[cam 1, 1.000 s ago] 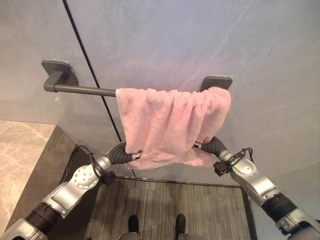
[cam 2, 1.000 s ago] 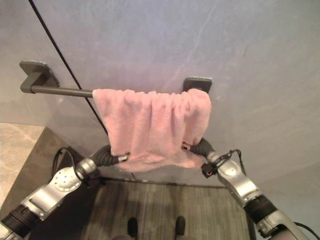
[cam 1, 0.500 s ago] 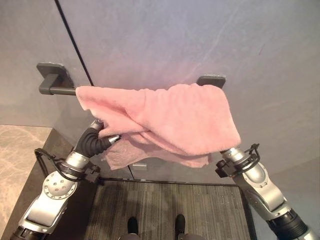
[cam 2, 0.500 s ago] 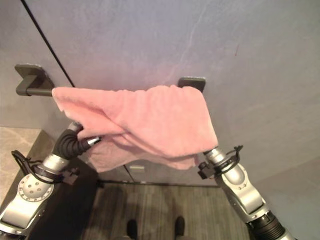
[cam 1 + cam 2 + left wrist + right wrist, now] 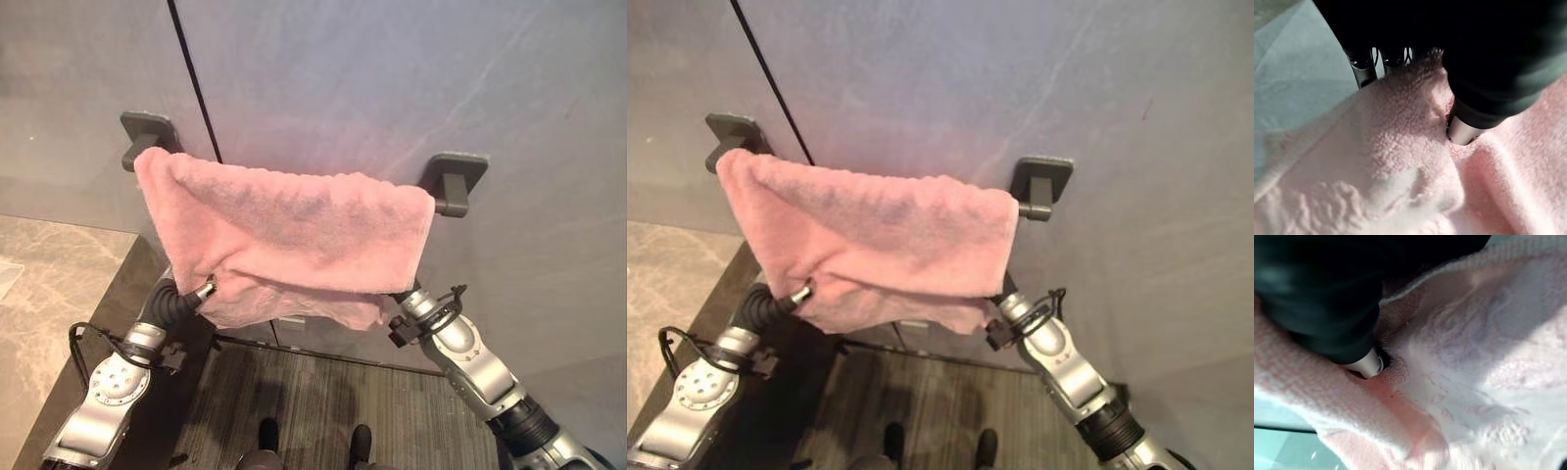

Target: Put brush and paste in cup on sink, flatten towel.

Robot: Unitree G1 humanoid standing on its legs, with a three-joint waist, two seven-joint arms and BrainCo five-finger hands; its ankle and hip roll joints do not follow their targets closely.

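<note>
towel (image 5: 284,230): pink, draped over wall rail, spread across nearly the full span between both brackets; top edge fairly straight, lower hem uneven and bunched.
left hand (image 5: 201,290): at towel's lower left corner, below the rail; left wrist view shows thumb (image 5: 1462,132) pressed into the pile and fingers (image 5: 1362,68) on the other side of a fold, so clamped on towel.
right hand (image 5: 1367,363): tucked under towel's lower right corner; right wrist view shows one digit buried in cloth with a fold wrapped over it, so pinching towel; rest of fingers hidden.
left bracket (image 5: 147,137): dark grey, just past towel's left top corner, touching it.
right bracket (image 5: 453,179): dark grey, just beside towel's right top corner, short bare stub of rail showing.
wall (image 5: 392,78): grey-blue panels behind towel, dark vertical seam above its left part.
counter (image 5: 49,294): beige marble, left of and below towel.
writing: none legible on towel or brackets.
</note>
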